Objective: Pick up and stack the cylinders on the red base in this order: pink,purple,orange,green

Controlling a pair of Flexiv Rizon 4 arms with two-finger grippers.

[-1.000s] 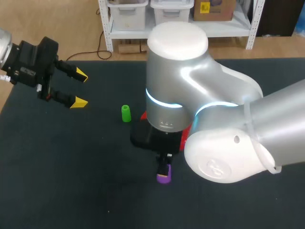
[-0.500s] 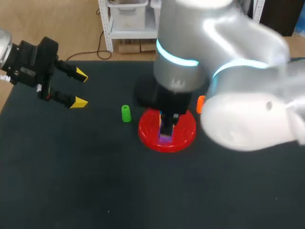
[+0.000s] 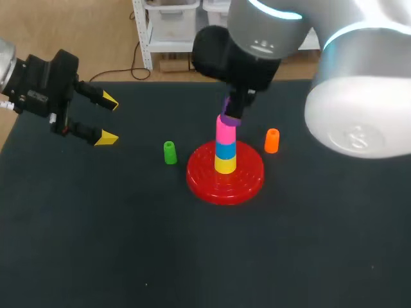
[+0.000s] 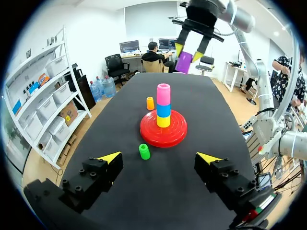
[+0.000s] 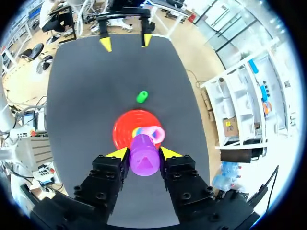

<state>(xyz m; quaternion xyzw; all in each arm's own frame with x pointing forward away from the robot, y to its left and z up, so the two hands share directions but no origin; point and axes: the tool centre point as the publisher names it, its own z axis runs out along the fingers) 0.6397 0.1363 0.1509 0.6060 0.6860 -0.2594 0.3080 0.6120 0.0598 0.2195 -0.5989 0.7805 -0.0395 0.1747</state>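
On the red base (image 3: 225,177) (image 4: 163,134) (image 5: 125,132) stands a stack of a yellow, a blue and a pink cylinder (image 3: 225,132) (image 4: 163,92) (image 5: 154,133). My right gripper (image 3: 231,114) (image 4: 189,51) (image 5: 144,153) is shut on the purple cylinder (image 3: 229,117) (image 4: 183,62) (image 5: 144,155) and holds it just above the pink one. The orange cylinder (image 3: 272,140) (image 4: 150,103) stands right of the base, the green cylinder (image 3: 169,153) (image 4: 144,151) (image 5: 142,97) left of it. My left gripper (image 3: 106,119) (image 4: 159,157) (image 5: 124,42) hangs open at the table's far left, holding nothing.
The black table (image 3: 96,244) is bare in front of the base. The right arm's large grey body (image 3: 359,90) fills the upper right of the head view.
My right arm has carried the purple cylinder from the table in front of the base up and back to above the pink cylinder. The left arm has not moved.
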